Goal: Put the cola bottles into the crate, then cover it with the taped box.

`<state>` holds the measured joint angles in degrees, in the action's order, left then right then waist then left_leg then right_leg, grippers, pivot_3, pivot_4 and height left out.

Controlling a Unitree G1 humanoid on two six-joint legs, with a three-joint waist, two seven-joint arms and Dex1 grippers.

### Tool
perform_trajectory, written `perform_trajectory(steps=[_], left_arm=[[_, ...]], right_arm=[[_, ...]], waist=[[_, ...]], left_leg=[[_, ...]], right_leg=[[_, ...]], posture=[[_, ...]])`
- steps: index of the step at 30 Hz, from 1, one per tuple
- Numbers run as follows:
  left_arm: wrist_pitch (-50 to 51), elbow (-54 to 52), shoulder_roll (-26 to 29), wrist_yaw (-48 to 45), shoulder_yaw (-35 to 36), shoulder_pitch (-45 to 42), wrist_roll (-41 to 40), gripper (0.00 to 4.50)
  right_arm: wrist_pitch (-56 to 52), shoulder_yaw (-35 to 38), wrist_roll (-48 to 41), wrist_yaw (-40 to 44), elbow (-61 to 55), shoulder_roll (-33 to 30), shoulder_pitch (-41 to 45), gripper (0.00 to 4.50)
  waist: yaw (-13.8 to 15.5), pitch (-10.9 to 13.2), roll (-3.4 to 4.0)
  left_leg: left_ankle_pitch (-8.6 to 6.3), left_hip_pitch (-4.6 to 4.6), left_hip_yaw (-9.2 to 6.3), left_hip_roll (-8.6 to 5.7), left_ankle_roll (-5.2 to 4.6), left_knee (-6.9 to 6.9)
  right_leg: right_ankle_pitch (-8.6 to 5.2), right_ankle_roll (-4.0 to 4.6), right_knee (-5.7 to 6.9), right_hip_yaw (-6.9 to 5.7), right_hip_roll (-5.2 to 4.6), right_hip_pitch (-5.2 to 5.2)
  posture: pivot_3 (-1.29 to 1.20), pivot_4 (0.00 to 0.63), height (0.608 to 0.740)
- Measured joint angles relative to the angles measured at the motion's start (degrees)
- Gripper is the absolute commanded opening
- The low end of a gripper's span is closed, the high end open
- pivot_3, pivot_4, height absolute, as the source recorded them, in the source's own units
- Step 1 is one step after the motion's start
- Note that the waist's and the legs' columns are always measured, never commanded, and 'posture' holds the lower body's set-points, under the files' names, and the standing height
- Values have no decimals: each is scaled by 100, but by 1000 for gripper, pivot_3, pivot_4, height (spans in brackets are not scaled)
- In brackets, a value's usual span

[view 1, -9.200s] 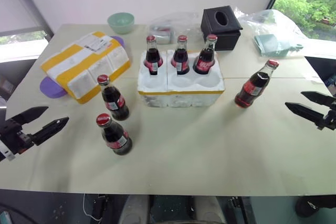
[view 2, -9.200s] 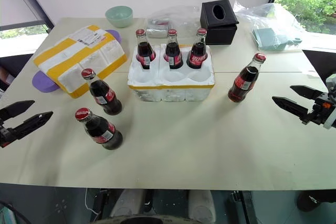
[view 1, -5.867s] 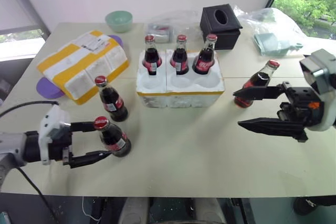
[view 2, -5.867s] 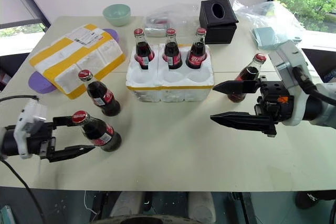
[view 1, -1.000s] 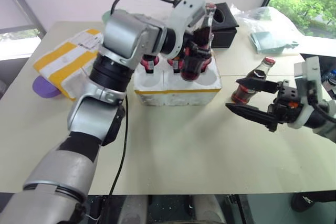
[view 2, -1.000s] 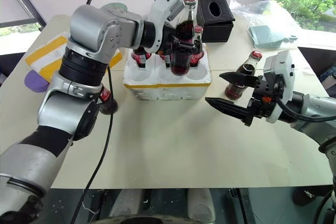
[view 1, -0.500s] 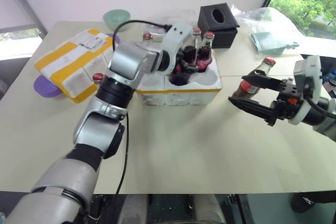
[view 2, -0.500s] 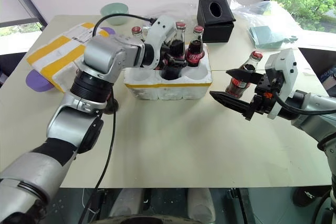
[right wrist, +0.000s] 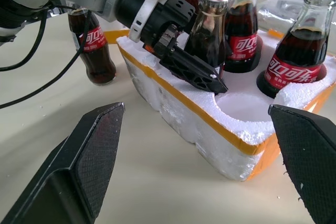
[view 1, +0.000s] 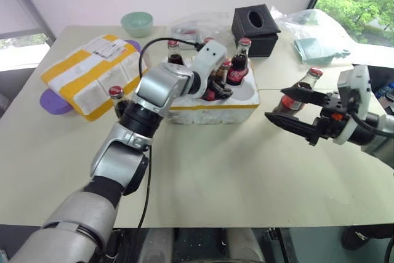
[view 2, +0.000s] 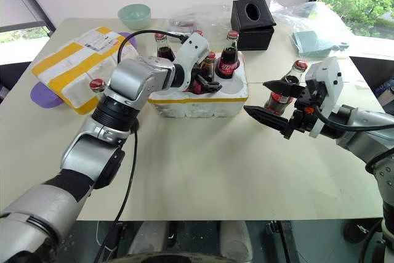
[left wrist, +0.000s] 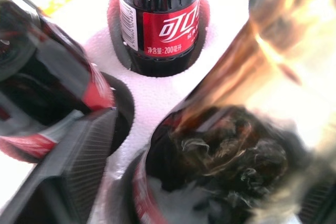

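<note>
**Desk:** Four cola bottles (view 1: 242, 60) in the crate (view 1: 209, 114), seen from the head?

**Photographer:** Yes, three along the back and a fourth bottle (view 2: 210, 61) in a front well. The left hand (view 1: 217, 90) reaches into the crate at it. The crate is mid-surface (view 1: 215, 170), with the taped box (view 1: 92, 72) well to its left. One loose bottle (view 1: 115, 100) stands just left of the crate. Another (view 1: 306, 87) is right beside the right hand (view 1: 274, 105), which is spread wide.

**Desk:** Left wrist view?

**Photographer:** The left hand's fingers (left wrist: 79, 171) sit either side of the seated fourth bottle. They are parted, with white foam showing between one finger and the glass.

**Desk:** Right wrist view?

**Photographer:** Both broad fingers (right wrist: 89, 156) are far apart, pointing at the crate's front wall. The left hand lies against the fourth bottle's side.
</note>
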<state>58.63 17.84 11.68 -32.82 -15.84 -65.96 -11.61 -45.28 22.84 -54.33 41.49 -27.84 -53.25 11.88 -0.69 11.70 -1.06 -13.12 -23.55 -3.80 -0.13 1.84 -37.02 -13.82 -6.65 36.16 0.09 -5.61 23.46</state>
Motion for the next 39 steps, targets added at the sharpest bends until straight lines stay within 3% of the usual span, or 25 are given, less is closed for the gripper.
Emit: perform_trajectory(steps=[15,20,29,32,36,39], left_arm=[[1765,-1393,1810,-1185,1359,-985,-1514,4441],[1692,-1454,2886,-1762,1690,-1114,-1889,4441],[-193,-1497,4734,-3747,2932,792,-2400,4441],[-681,-1473,5306,-4419,3657,2221,-2461,4441],[-1122,-1644,5358,-4815,4238,3920,-2403,4441],[-1324,-1976,5303,-4821,4561,4683,-2411,4441]], right_arm=[[1,-177,70,224,168,32,26,4500],[12,-292,154,369,326,37,110,4500],[33,-473,251,621,531,48,264,4500],[35,-559,298,675,626,59,345,4500],[32,-636,348,707,684,93,403,4500],[22,-665,353,730,687,103,416,4500]], waist=[[-19,-1,1],[-44,0,3],[-20,2,6],[-50,0,12],[7,2,4],[27,1,2]], left_leg=[[0,4,0,0,0,0],[0,6,0,1,0,9],[1,5,12,3,3,5],[0,18,30,5,1,16],[0,11,29,11,2,11],[-1,9,29,9,3,9]], right_leg=[[0,-1,2,0,0,-2],[-2,-2,3,0,0,2],[-12,27,-2,11,-1,3],[-13,29,1,33,-2,6],[-9,38,-4,31,0,9],[-9,39,-10,33,-7,7]], posture=[[0,150,739],[0,150,739],[0,150,739],[0,150,739],[0,150,739],[0,150,739]])
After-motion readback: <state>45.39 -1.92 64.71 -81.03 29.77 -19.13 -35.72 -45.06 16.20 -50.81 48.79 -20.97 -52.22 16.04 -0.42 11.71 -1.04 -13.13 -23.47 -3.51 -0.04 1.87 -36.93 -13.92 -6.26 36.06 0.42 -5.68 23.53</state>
